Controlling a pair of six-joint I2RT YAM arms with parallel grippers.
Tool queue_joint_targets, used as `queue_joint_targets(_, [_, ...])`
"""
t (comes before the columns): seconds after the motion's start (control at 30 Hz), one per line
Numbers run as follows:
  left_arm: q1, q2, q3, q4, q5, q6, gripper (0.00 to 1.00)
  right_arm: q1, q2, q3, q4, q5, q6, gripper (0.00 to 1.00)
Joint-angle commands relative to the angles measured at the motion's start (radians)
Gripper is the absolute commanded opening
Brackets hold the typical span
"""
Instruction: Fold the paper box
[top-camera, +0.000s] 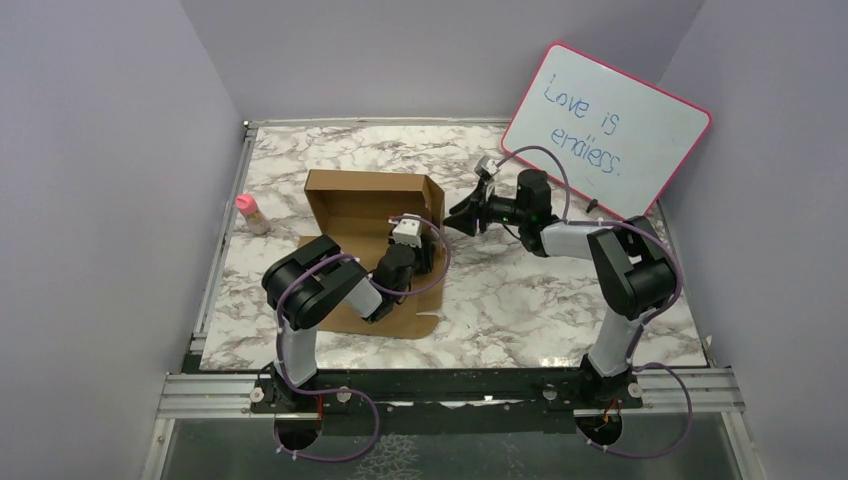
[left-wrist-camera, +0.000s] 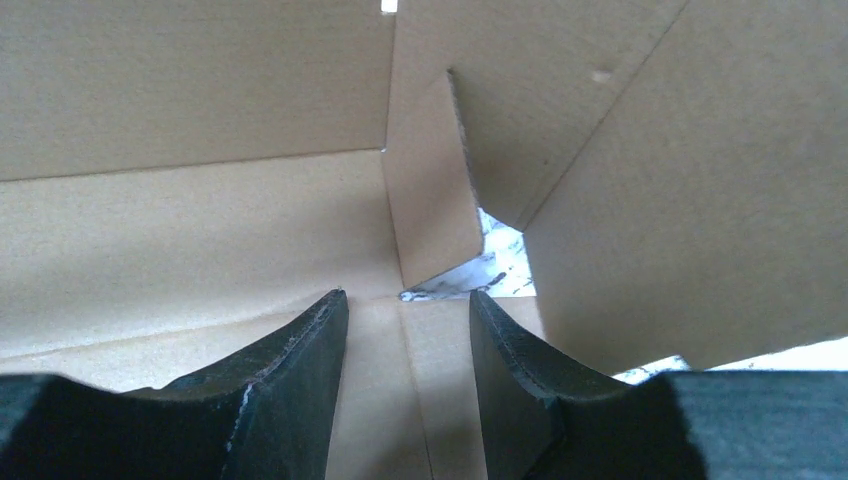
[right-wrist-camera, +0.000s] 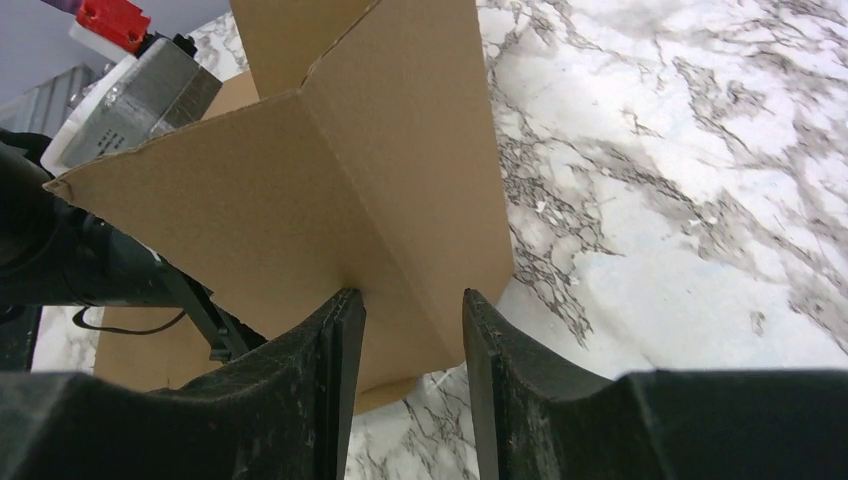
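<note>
Box (top-camera: 360, 200) half-formed near worktop's (top-camera: 520, 300) left edge. Left end effector (left-wrist-camera: 407, 297) inside, half-parted, empty; right end effector (right-wrist-camera: 410, 295) likewise, outside the side wall (right-wrist-camera: 400, 150). Pin floor (left-wrist-camera: 180, 250), push wall upright squarely.

A rectangular whiteboard with a pink frame (top-camera: 607, 130) stands tilted at the far right in the top view. On its white surface, 3 handwritten words in blue marker read "Love is endless." They are set on 2 slanting lines, "Love is" above "endless."
</note>
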Motion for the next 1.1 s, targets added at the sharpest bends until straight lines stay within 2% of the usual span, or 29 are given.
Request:
queue_joint_targets(0.0, [0.004,-0.033,-0.027,0.044,0.087,-0.021,0.50,0.027,0.027,0.037,0.042,-0.051,0.008,0.47])
queue_joint_targets(0.23, [0.004,-0.055,-0.051,0.054,0.096,-0.030,0.50,0.042,0.036,0.038,0.061,-0.036,0.027,0.46])
queue_joint_targets(0.7, [0.005,-0.208,-0.122,0.024,0.067,-0.077,0.53,0.055,0.061,0.001,0.098,-0.013,0.030,0.47])
queue_joint_targets(0.9, [0.010,-0.297,-0.172,-0.090,-0.016,-0.136,0.52,0.054,0.056,0.007,0.086,-0.009,0.014,0.47])
queue_joint_targets(1.07, [0.079,-0.338,-0.221,-0.184,0.002,-0.226,0.49,0.054,0.060,0.038,0.054,-0.004,-0.018,0.47])
